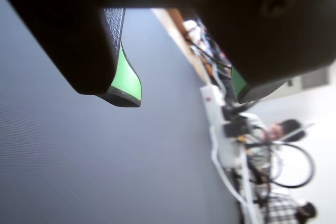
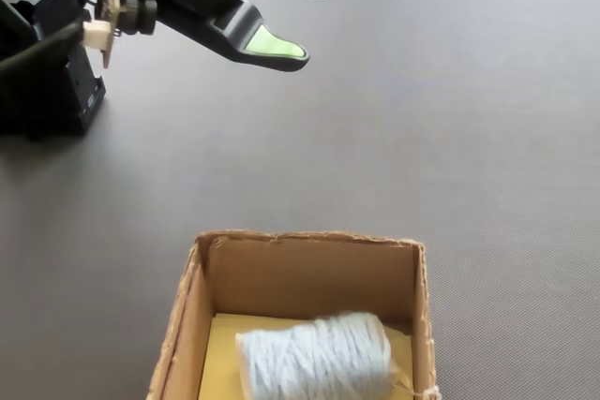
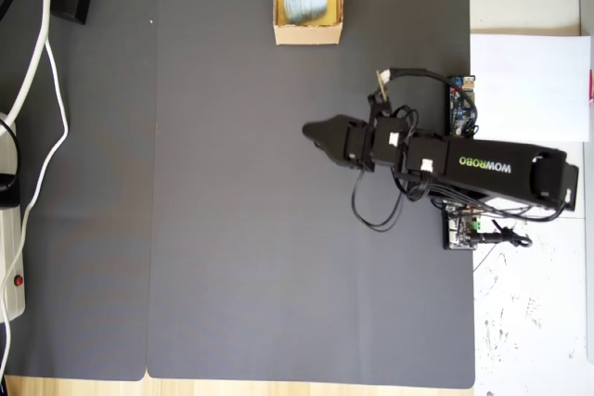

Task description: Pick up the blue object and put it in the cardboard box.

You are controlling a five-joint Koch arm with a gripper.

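The small pale light-blue bundle (image 2: 317, 355) is oblong and soft, wound with thin ribbed strands like yarn. It lies inside the open brown cardboard box (image 2: 309, 269), on the yellowish floor of the box, and it is narrower than the box. In the fixed view its long axis runs left to right, across the box, with a loose strand at its right end. In the overhead view the bundle (image 3: 304, 3) lies a little tilted inside the box (image 3: 307, 34), which stands at the top edge of the mat.

The black gripper with green pads (image 2: 302, 14) is in the air, well apart from the box, and holds nothing. Its jaws stand apart: in the wrist view a wide gap of bare mat shows between the two green-lined tips (image 1: 186, 93). In the overhead view the black arm (image 3: 445, 162) reaches from the right side toward the middle of the mat.

The surface is a large dark grey mat (image 3: 232, 229) with a fine texture, laid on a light wooden table (image 3: 74, 385). At the left of the overhead view, white cables (image 3: 42, 62) run over the mat to a white power strip (image 3: 11, 257). At the right there is a white sheet of paper (image 3: 529, 85).
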